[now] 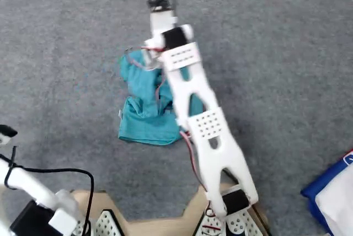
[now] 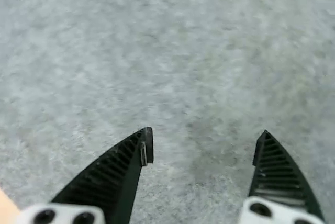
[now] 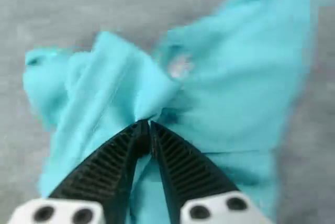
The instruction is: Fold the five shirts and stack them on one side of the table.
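A crumpled turquoise shirt [image 1: 144,106] lies near the middle of the grey table [image 1: 276,54]. My right arm stretches out over it from the near edge. In the right wrist view my right gripper [image 3: 147,126] is shut on a bunched fold of the turquoise shirt [image 3: 235,93], which hangs pulled up around the fingertips. My left gripper [image 2: 204,145] is open above bare grey cloth, with nothing between its fingers. The left arm [image 1: 33,192] sits at the near left corner.
A blue and white pile of fabric [image 1: 333,192] lies at the near right edge of the table. A tan mounting board [image 1: 160,219] holds both arm bases at the near edge. Bare grey table cover spreads to the left, right and far side.
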{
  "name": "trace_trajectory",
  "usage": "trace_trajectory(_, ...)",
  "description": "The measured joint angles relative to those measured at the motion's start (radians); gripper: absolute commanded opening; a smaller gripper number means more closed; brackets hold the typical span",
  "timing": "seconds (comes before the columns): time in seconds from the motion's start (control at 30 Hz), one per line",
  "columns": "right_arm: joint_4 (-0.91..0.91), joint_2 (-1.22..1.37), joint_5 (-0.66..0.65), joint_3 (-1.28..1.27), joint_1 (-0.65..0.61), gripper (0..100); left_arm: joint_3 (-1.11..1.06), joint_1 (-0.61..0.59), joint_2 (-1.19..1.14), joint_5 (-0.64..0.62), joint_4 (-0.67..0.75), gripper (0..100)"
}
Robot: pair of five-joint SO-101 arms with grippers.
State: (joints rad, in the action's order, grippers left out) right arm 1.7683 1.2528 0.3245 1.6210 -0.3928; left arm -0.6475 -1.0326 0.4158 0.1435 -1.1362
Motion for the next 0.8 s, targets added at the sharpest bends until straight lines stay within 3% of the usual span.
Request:
trace_trajectory(0.53, 0.000, -0.002, -0.043, -0.195, 0.319, 0.5, -0.035, 0.150, 0.000, 0.000, 0.000, 31)
trace_trajectory(0.8, 0.000, -0.002, -0.049, -0.206, 0.443, 0.5, -0.101, 0.405, 0.000, 0.000, 0.000, 31)
